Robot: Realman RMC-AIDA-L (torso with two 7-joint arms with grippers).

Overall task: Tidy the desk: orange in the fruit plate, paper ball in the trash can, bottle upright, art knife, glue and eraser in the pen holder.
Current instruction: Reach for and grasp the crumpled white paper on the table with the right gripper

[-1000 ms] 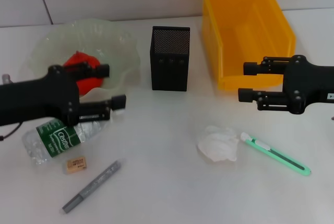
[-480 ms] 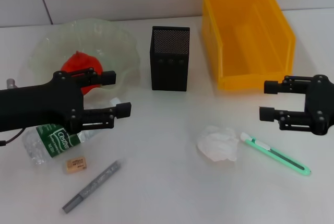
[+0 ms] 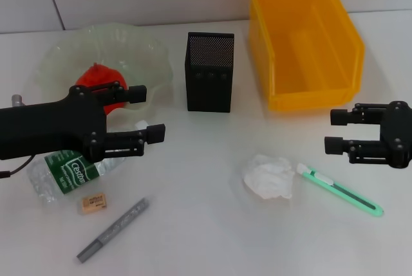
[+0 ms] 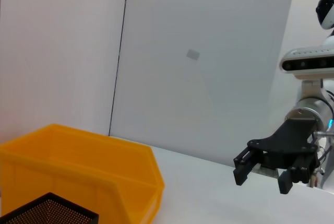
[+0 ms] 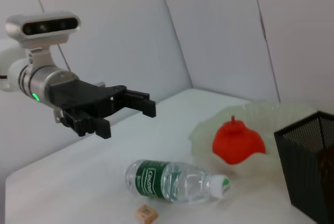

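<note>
We see the left gripper (image 3: pixel 151 110) spread wide and holding nothing, hovering at the near edge of the plate (image 3: pixel 64 54). The orange (image 3: pixel 98 84) already lies in that plate, just behind the gripper and partly hidden by the arm. The bottle (image 3: pixel 64 168) lies on its side under and in front of the same arm, its cap (image 3: pixel 141 125) showing between the two fingers from the head view. In front of the bottle sit the eraser (image 3: pixel 92 202) and, beside it, the glue (image 3: pixel 113 229), lying at a slant.

Our right gripper (image 3: pixel 333 130) is also spread and empty, held in front of the yellow bin (image 3: pixel 306 38). The paper ball (image 3: pixel 269 176) rests on the desk to its left and nearer to us, well apart from the fingers. The knife (image 3: pixel 340 190) lies just beside the ball, one end almost touching it, below and in front of the gripper.

The pen holder (image 3: pixel 210 71) stands upright between the plate and the bin.
</note>
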